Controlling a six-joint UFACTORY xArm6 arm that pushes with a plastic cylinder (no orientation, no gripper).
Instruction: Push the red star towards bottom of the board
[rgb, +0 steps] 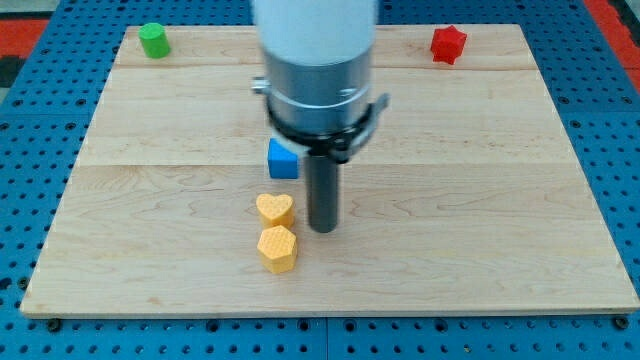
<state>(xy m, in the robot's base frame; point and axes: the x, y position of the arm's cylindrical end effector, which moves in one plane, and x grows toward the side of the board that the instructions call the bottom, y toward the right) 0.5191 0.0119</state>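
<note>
I see a pale wooden table (480, 230) lying on a blue pegboard (30, 130), under even light.

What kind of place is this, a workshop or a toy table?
Probably a robotics lab bench: a wooden board on a blue pegboard, small blocks like the red star, and my tip.

I count on my wooden board (480, 200): 1 red star block (448, 44) | 1 green round block (153, 40) | 1 blue triangular block (282, 159) | 2 yellow blocks: 1 heart-shaped (274, 209), 1 hexagonal (277, 248)
</note>
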